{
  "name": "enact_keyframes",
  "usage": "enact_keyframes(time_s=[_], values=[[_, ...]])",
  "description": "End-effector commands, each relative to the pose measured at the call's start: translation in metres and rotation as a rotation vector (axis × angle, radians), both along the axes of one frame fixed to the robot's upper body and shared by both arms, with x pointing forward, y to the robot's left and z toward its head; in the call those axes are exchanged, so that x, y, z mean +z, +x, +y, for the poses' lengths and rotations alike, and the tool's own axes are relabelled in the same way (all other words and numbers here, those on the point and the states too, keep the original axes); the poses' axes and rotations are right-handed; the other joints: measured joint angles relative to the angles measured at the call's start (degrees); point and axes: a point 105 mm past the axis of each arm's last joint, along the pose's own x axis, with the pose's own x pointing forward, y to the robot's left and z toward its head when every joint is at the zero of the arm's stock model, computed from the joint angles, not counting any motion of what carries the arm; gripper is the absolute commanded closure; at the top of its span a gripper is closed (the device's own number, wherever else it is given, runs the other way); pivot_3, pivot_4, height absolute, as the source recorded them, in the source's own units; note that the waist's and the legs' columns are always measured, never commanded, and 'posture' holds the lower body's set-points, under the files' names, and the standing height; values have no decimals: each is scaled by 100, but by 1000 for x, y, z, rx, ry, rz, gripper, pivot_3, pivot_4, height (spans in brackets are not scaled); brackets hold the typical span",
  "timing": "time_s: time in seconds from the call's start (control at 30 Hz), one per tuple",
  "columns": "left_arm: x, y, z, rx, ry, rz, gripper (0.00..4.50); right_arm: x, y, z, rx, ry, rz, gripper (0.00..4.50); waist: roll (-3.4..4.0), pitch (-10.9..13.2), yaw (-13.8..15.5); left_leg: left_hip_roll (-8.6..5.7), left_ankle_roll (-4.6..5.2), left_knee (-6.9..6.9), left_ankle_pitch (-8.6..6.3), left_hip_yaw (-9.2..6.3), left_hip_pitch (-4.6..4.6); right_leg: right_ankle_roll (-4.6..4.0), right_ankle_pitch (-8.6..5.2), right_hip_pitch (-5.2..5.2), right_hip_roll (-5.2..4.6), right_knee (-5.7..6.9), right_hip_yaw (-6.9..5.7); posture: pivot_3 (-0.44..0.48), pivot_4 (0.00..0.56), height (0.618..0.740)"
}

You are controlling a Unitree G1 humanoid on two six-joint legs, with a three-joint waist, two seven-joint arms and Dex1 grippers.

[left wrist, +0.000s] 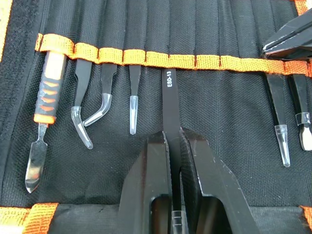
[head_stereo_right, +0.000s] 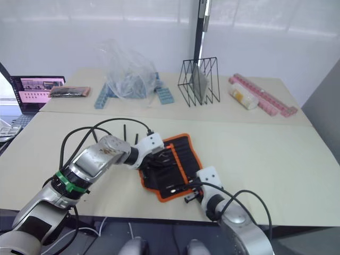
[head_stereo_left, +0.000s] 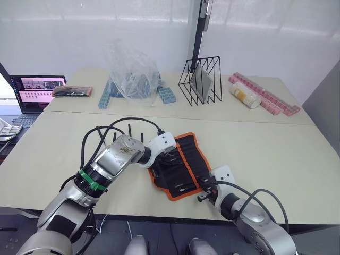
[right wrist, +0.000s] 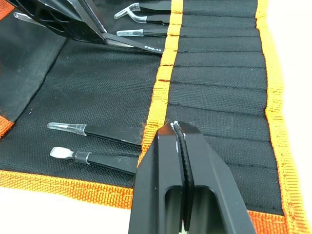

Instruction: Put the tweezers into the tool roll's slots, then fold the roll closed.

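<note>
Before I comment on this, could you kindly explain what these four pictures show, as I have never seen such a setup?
This is a two-armed humanoid robot working at a table. The two wide pictures come from cameras in its head, looking down over its arms. The two close-ups come from cameras on its wrists, looking along each gripper's black fingers. On the table lies an open black tool roll with orange edging; several tools already sit in its slots. The left gripper is shut on a black pair of tweezers, its upper end at the orange band over the slots. The right gripper is shut, holding nothing I can see, over the roll's orange band.
</note>
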Motion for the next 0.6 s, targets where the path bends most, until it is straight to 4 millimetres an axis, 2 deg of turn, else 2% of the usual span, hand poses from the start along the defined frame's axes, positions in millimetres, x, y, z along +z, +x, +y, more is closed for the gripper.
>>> enact_keyframes(time_s=[0.03,0.33,0.6], values=[[11,5,0,-13,17,-53,4500,-48,-21,1,15,-43,236,4476,-1,-1,-3,0,0,0,0,0,1,0,0,0,0,0,0,0,150,705],[15,3,13,-27,59,-60,4500,-52,-18,4,19,-45,231,4476,1,-3,-24,3,0,0,0,-1,4,-1,-1,0,4,1,0,0,150,705],[22,4,11,-49,70,-68,4500,-52,-15,9,26,-44,219,4476,0,-5,-51,7,1,0,0,-1,8,-2,-2,0,9,1,1,0,150,705]])
